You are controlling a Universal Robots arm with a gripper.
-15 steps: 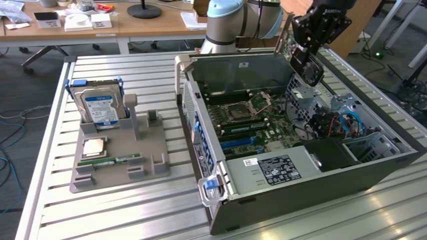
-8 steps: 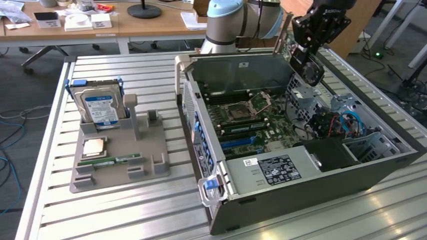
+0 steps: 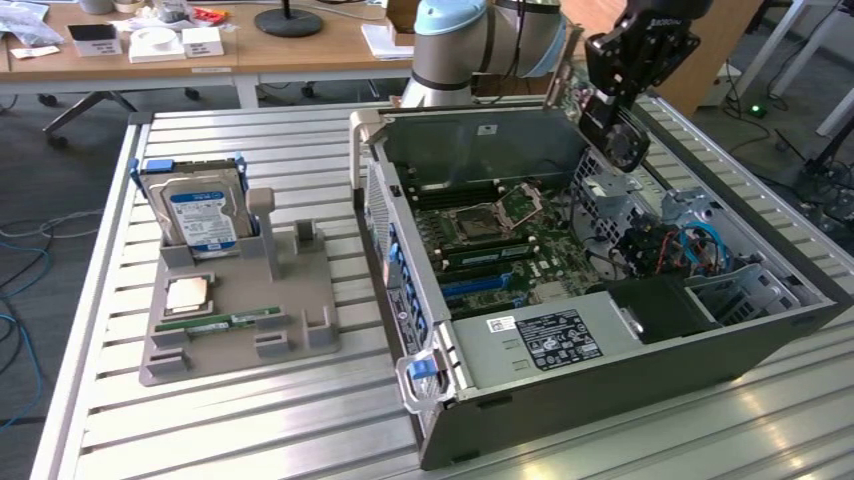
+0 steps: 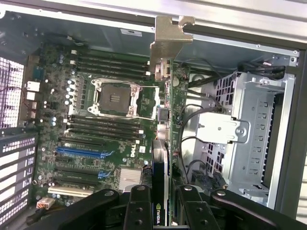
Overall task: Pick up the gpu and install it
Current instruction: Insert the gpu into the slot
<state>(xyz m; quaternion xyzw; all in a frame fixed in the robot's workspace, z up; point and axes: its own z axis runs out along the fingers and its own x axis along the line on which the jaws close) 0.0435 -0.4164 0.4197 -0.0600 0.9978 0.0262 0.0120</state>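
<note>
My gripper [image 3: 611,98] hangs above the far right part of the open computer case [image 3: 641,355], shut on the gpu [image 3: 622,140]. The dark card with its round fan dangles below the fingers, clear of the motherboard [image 3: 514,245]. In the wrist view the gpu [image 4: 163,143] runs edge-on away from my gripper [image 4: 161,208], and its pale metal bracket [image 4: 169,40] is at the far end near the case wall. The black fingers [image 4: 139,208] clamp the card from both sides. Blue and black expansion slots [image 4: 79,153] lie on the board off to one side of the card.
A grey parts holder [image 3: 287,340] at the exterior view's left carries a hard drive in a blue frame [image 3: 200,205], a processor [image 3: 187,292] and a green memory stick [image 3: 220,322]. Inside the case are a drive cage [image 4: 254,134] and loose cables [image 3: 667,245]. Desks stand behind the slatted table [image 3: 267,430].
</note>
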